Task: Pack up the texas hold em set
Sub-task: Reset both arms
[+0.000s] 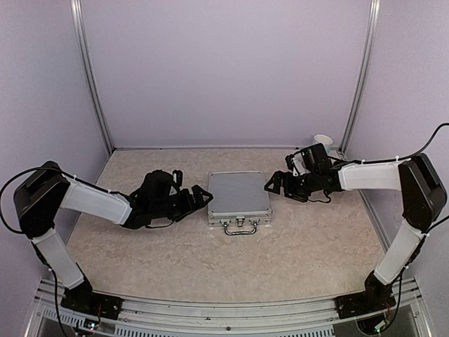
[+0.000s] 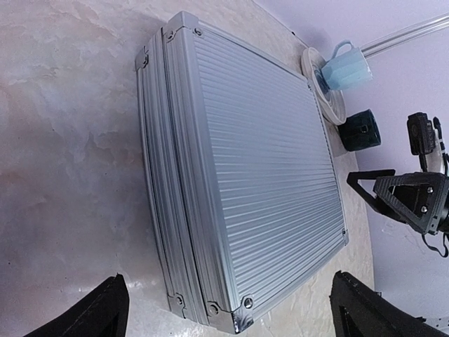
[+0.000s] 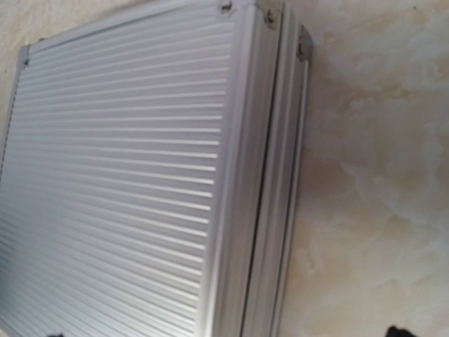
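Marble tabletop [image 1: 175, 260] — closed silver briefcase [image 1: 238, 194]

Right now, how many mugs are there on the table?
2. The light-blue mug sits on a round coaster near the table's far right corner; the dark mug stands beside that coaster. More may be hidden behind the right arm.

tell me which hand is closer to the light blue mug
Right. The right hand sits between the light-blue mug and the aluminium case; the left hand is beyond the case.
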`<state>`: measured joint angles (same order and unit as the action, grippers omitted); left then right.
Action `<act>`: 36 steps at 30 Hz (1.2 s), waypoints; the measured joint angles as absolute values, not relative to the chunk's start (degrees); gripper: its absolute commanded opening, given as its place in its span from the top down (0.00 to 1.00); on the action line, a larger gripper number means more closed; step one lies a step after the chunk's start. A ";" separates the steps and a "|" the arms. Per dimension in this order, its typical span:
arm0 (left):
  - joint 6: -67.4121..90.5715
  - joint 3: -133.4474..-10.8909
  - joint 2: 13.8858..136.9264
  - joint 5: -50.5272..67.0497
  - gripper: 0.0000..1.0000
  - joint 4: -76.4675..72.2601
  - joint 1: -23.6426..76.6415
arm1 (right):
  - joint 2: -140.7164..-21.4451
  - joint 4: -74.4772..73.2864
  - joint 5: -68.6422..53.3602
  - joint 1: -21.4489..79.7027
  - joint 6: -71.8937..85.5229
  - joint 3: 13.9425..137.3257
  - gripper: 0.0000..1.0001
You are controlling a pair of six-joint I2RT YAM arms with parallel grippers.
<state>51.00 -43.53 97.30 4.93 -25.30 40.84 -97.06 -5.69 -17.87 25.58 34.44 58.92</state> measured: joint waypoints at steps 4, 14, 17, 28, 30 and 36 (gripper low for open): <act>51.00 -43.44 97.30 4.91 0.01 -25.34 40.84 | -97.08 -4.99 -18.90 25.54 35.07 58.50 0.01; 51.16 -42.46 97.25 4.47 0.01 -25.30 40.05 | -97.32 -2.55 -19.97 25.39 37.08 57.91 0.01; 51.16 -42.39 97.21 4.45 0.01 -25.36 39.62 | -97.32 -1.52 -19.99 25.39 37.85 56.71 0.01; 51.29 -42.48 97.54 6.70 0.02 -27.14 39.35 | -101.12 1.65 -21.41 25.36 38.54 56.82 0.01; 51.24 -43.00 98.24 7.35 0.03 -27.64 39.44 | -102.83 2.11 -21.89 25.36 38.52 57.63 0.01; 51.51 -45.56 101.19 8.95 0.06 -28.34 40.10 | -107.18 3.33 -23.68 25.36 38.19 59.92 0.01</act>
<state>51.51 -45.56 101.19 8.95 -28.34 40.10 -107.18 3.33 -23.68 25.36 38.20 59.92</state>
